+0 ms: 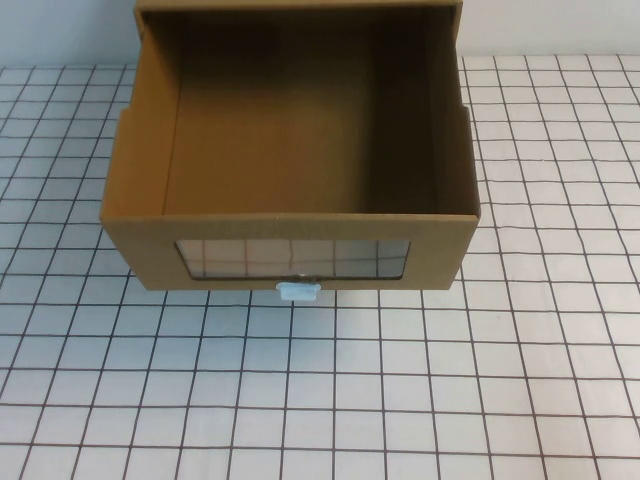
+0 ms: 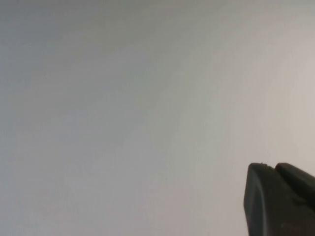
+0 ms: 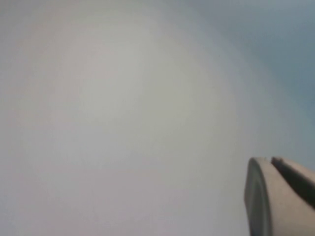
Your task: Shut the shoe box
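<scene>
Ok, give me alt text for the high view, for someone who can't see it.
A brown cardboard shoe box sits open on a white gridded table, its empty drawer pulled toward the camera, with a clear front window and a small white pull tab below. Neither the left nor the right gripper appears here.

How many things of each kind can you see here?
Brown shoe box, drawer pulled open: 1
Clear window: 1
White pull tab: 1
End effectors, both away from the table: 2 (left end effector, right end effector)
Total: 5
</scene>
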`<state>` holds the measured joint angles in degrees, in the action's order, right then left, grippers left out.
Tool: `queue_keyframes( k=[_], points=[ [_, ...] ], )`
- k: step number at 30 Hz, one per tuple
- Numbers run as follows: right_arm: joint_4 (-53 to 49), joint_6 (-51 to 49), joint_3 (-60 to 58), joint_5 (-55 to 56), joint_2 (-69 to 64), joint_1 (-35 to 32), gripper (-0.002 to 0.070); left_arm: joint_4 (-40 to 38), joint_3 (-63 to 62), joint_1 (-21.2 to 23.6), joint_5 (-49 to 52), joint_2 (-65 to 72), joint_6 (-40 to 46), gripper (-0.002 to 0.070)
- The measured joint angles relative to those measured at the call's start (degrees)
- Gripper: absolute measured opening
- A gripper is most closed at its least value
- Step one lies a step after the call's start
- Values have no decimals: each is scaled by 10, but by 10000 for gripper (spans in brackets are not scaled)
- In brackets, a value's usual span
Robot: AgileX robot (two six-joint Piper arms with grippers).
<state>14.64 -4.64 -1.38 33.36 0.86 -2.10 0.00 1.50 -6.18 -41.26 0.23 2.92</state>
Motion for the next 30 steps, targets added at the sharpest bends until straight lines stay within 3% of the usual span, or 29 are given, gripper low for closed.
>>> queue_keyframes(
  k=[10, 15, 21, 25, 30],
  points=[
    [4, 0, 0, 26, 0, 0, -14, 0, 0, 0, -42, 0, -12, -5],
    [4, -1, 2, 148, 0, 0, -13, -8, 0, 0, -140, 0, -29, -5],
    [-26, -2, 100, 185, 0, 0, -14, -13, -75, 0, -149, 0, -67, -5],
    [-70, -6, 215, 125, 1, 0, -14, -14, -170, 0, -59, 0, -70, -5],
    [-75, -79, 364, -84, 3, 0, -14, -24, -290, 0, 44, 37, -97, -5]
  ],
)
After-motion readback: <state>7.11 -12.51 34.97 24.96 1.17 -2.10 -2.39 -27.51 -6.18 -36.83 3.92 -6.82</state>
